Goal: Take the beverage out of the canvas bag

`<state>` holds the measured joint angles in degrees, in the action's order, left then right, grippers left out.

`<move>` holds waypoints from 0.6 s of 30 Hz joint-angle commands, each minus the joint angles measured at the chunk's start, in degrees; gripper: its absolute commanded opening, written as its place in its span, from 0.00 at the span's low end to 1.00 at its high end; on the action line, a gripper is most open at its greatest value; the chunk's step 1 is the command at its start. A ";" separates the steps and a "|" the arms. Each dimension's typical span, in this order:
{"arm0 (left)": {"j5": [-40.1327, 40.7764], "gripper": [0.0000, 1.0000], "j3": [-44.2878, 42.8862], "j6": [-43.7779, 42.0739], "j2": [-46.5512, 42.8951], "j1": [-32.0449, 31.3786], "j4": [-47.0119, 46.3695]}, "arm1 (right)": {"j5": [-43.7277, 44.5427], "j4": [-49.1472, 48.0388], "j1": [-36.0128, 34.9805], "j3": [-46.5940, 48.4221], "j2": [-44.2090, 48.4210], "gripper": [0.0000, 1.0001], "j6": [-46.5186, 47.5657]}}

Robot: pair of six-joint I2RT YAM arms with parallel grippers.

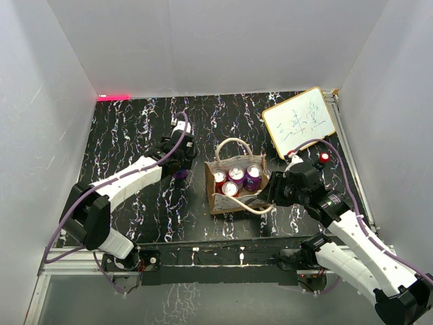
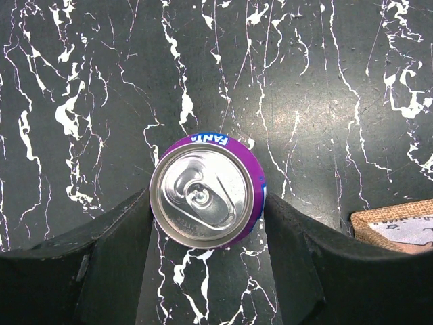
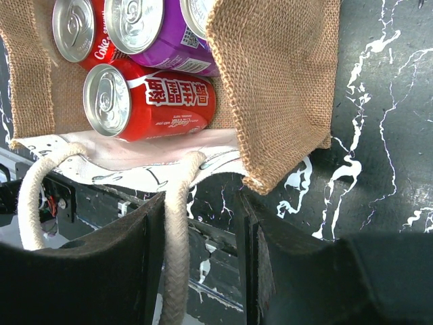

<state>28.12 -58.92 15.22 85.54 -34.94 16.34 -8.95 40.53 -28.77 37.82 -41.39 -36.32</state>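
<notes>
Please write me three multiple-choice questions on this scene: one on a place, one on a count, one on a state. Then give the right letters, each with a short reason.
1. Where is the purple can that is outside the canvas bag?
A) standing on the table, left of the bag
B) lying on top of the bag
C) standing right of the bag

2. How many cans are inside the bag?
A) two
B) four
C) six

3. In what state is the left gripper?
A) wide open, away from everything
B) closed on the purple can
C) closed on the bag's rim

Key:
1 A: the top view shows it on the table, to the bag's left.
2 B: four can tops show in the bag from above.
3 B: the left wrist view shows both fingers against the can's sides.
</notes>
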 commanded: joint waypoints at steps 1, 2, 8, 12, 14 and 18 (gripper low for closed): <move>-0.11 0.47 -0.63 -0.01 -3.67 0.39 0.32 | -0.71 -3.07 0.04 0.76 0.34 0.45 0.11; -0.72 0.55 -0.52 -0.09 -4.66 0.35 0.48 | -0.98 -3.02 0.03 0.51 0.46 0.45 0.10; -4.74 0.80 -3.29 -0.28 -10.14 0.38 5.38 | -3.08 -2.04 0.03 -3.14 2.22 0.45 -1.41; -8.34 0.89 -3.94 0.61 -15.44 0.39 7.76 | -3.85 -2.67 0.03 -6.31 3.83 0.45 -3.50; -10.21 0.93 -4.29 2.00 -17.85 0.39 9.12 | -3.18 -3.04 0.03 -8.22 4.28 0.45 -5.38; -17.86 0.94 -5.24 4.77 -21.00 0.31 11.20 | 0.21 -1.22 0.08 -8.11 5.09 0.50 -9.44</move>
<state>18.22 -61.84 16.86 67.77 -34.94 23.75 -12.10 40.14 -28.77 29.36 -37.54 -41.15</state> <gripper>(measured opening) 0.939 0.453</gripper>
